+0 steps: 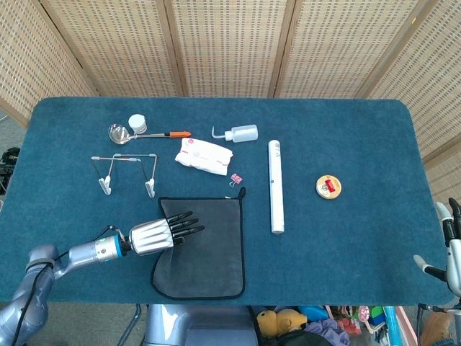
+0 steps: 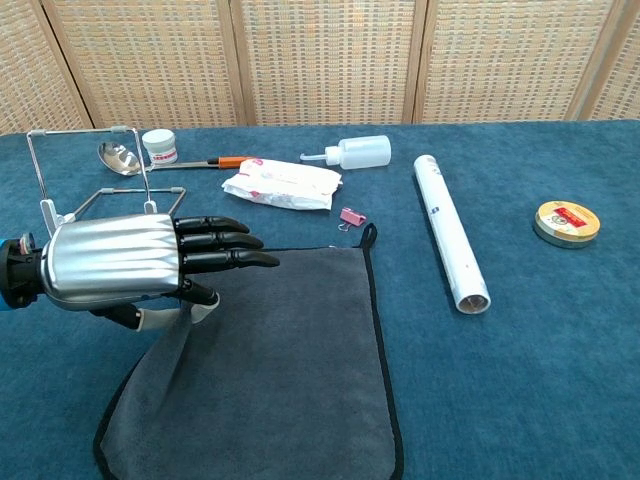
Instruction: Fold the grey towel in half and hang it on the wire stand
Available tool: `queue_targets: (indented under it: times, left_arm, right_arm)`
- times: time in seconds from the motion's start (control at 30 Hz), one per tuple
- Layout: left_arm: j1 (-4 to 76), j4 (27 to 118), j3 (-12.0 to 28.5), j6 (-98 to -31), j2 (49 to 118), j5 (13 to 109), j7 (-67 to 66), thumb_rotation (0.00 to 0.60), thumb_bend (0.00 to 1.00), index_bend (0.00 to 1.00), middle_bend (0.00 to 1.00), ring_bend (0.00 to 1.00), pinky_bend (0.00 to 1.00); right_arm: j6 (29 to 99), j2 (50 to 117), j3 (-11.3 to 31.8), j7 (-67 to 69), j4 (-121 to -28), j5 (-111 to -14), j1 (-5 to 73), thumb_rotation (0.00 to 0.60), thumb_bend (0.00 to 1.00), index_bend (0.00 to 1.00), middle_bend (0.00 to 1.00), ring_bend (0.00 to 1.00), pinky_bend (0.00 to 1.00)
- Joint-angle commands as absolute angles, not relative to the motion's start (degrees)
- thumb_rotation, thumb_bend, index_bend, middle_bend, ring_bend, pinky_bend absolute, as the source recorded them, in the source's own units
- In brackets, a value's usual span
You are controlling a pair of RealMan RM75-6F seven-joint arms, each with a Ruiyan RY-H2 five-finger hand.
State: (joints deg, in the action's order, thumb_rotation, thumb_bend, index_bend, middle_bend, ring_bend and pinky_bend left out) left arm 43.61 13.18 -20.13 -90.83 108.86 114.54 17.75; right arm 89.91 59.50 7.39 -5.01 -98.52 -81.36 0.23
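The grey towel (image 1: 209, 249) (image 2: 290, 370) with its black hem lies at the table's front edge. Its left side is lifted and drawn over toward the right. My left hand (image 1: 162, 234) (image 2: 150, 265) pinches that raised left edge, with its fingers stretched out over the cloth. The wire stand (image 1: 127, 173) (image 2: 92, 175) stands upright just behind and to the left of the towel, and it is bare. At the far right edge of the head view my right hand (image 1: 450, 249) hangs beside the table with its fingers apart, holding nothing.
Behind the towel lie a white packet (image 1: 204, 155), a pink binder clip (image 1: 235, 178), a squeeze bottle (image 1: 241, 133), an orange-handled spoon (image 1: 121, 133) and a white jar (image 1: 137, 123). To the right of the towel are a white tube (image 1: 276, 186) and a yellow disc (image 1: 328, 187).
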Motion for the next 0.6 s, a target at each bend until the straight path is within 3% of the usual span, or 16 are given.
queue_targets:
  times: [0.03, 0.6]
  left_arm:
    - [44.8, 13.9, -19.7, -90.2, 109.6, 114.3, 17.5, 0.600, 0.46, 0.68, 0.00, 0.00, 0.07]
    - [53.1, 15.3, -16.8, -83.0, 115.8, 112.1, 17.3, 0.600, 0.46, 0.68, 0.00, 0.00, 0.07]
  right_arm:
    - [89.8, 59.4, 7.3, -4.9, -98.5, -81.4, 0.2, 0.600, 0.00, 0.00, 0.00, 0.00, 0.00]
    - [88.1, 59.2, 7.7, -4.1, -98.0, -79.5, 0.8, 0.600, 0.00, 0.00, 0.00, 0.00, 0.00]
